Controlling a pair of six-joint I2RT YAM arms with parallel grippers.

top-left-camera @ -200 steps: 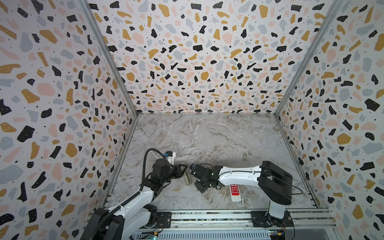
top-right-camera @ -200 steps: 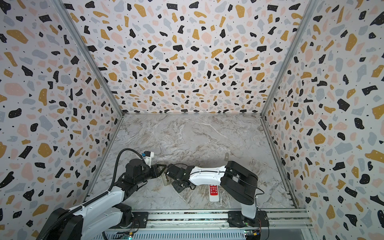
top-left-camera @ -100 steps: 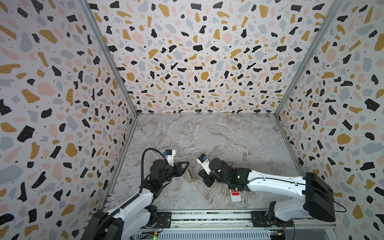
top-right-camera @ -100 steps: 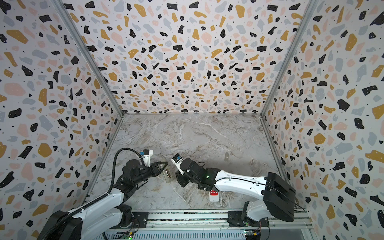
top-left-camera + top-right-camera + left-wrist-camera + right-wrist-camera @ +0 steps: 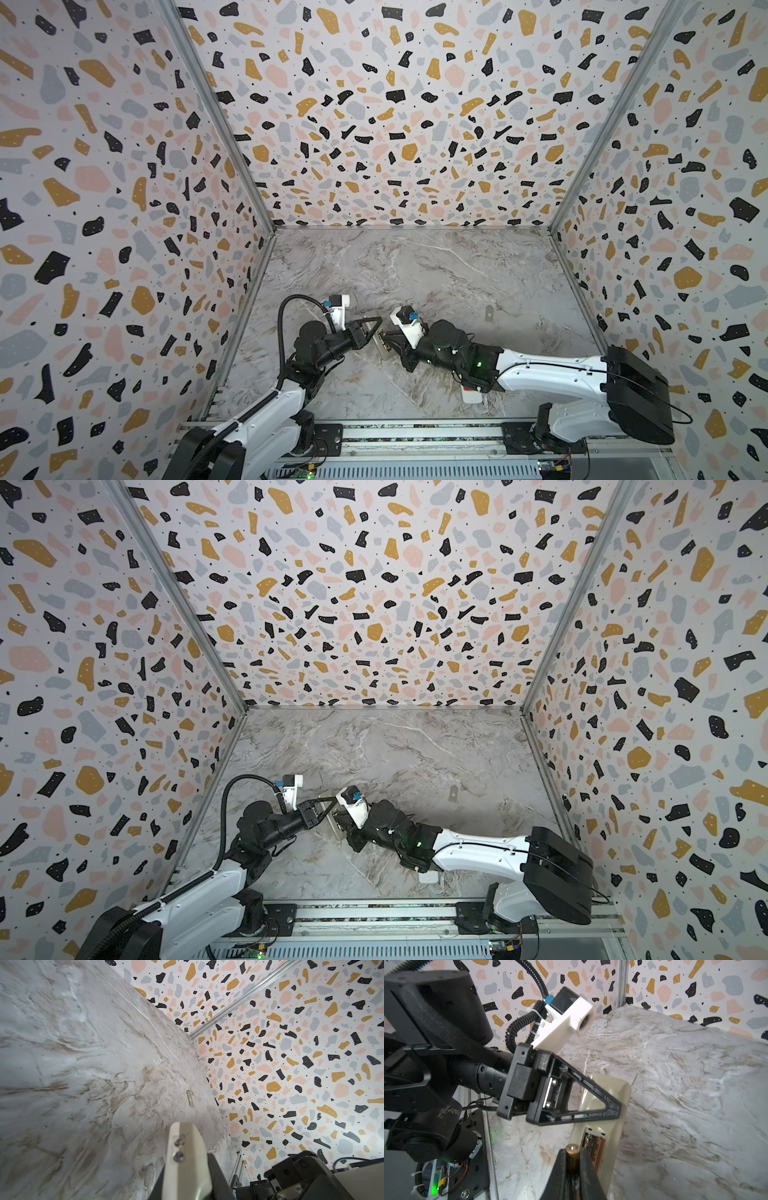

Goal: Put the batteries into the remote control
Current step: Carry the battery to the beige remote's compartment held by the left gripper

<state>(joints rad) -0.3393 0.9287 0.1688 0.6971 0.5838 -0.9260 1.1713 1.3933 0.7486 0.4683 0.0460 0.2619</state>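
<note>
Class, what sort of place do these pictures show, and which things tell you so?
Probably a robot lab test cell: a left arm and a right arm, mounted on a metal rail, work over a marble-look tabletop boxed in by terrazzo-patterned walls.

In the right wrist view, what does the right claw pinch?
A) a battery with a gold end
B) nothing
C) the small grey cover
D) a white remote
A: the right claw is shut on a battery whose gold end shows between its fingers, close to the cream remote's open compartment.
</note>
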